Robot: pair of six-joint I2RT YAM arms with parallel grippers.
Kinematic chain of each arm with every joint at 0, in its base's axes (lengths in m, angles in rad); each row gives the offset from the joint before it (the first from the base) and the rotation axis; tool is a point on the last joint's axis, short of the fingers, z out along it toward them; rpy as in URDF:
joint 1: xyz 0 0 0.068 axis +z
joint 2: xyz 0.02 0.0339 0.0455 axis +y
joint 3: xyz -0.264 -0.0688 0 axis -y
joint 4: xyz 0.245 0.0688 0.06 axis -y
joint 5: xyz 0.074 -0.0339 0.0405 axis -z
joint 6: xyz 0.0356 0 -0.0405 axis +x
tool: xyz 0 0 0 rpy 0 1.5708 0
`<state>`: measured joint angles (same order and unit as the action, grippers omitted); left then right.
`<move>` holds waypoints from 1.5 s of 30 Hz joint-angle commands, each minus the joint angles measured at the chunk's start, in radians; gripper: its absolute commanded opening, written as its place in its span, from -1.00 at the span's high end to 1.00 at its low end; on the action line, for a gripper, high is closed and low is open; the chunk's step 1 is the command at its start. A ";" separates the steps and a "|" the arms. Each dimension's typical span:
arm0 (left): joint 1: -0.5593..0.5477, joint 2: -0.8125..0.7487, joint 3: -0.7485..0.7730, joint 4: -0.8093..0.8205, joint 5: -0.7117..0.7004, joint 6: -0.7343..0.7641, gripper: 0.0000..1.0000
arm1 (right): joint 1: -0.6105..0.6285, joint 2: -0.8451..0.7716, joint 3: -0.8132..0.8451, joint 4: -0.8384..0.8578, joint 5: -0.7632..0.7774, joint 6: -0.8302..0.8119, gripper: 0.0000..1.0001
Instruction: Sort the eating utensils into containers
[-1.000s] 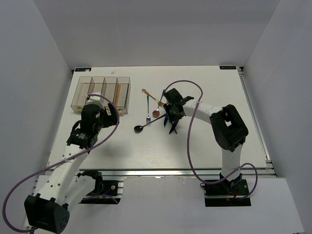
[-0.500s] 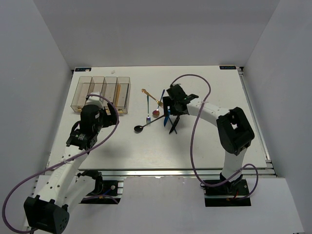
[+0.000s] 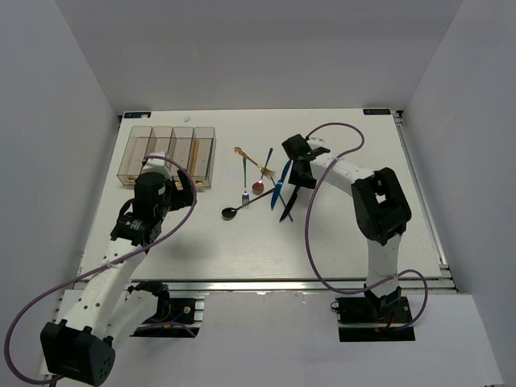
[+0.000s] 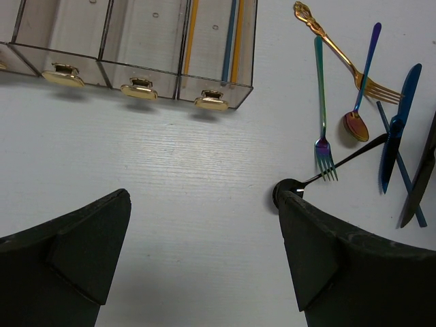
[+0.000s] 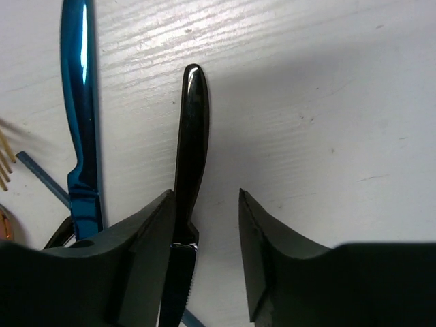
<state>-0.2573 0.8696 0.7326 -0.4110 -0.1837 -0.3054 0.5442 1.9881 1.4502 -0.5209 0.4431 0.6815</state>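
The containers [image 3: 161,157] stand at the far left as a row of clear brownish bins; in the left wrist view [image 4: 143,41] their rightmost bin holds orange and blue chopsticks [image 4: 231,34]. The other utensils lie mid-table: gold fork [image 3: 250,160], green fork [image 3: 245,173], blue-handled spoon [image 3: 264,169], blue knife [image 3: 280,184], black knife [image 3: 289,203], black spoon [image 3: 235,210]. My right gripper [image 3: 297,179] is open and low over the black knife [image 5: 191,129], whose handle lies between the fingers, close to the left finger [image 5: 146,238]. My left gripper [image 3: 184,187] is open and empty in front of the containers.
The blue knife [image 5: 78,116] lies just left of the black knife. A thin blue stick [image 5: 41,178] crosses under the knives. The white table ends at a metal rail [image 3: 282,284] at the front. Grey walls stand on three sides.
My right gripper has moved back and right, off the utensil pile, to the handle end of the black knife. The left arm has hardly moved.
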 commanded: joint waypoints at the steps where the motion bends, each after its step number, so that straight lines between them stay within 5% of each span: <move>1: -0.002 0.000 0.002 -0.006 -0.005 -0.001 -0.96 | 0.005 0.029 0.039 -0.001 0.000 0.062 0.08; 9: -0.002 0.003 0.002 -0.008 0.003 0.002 -0.96 | 0.005 0.066 0.018 0.007 0.006 0.107 0.15; 13: -0.002 0.000 0.002 -0.009 0.003 0.002 -0.96 | 0.003 0.066 -0.016 0.012 0.008 0.142 0.39; 28: -0.002 -0.017 0.001 -0.006 0.010 0.002 -0.96 | 0.005 0.107 -0.047 -0.045 -0.001 0.204 0.37; 32: -0.002 -0.014 0.001 -0.008 0.010 0.002 -0.96 | 0.005 0.074 -0.080 -0.021 -0.012 0.208 1.00; 45: -0.002 -0.017 0.001 -0.009 0.004 0.000 -0.96 | 0.005 -0.090 -0.157 0.119 -0.067 0.159 1.00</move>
<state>-0.2573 0.8715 0.7326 -0.4114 -0.1825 -0.3050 0.5472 1.9697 1.3273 -0.4164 0.4114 0.8513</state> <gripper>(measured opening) 0.982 0.162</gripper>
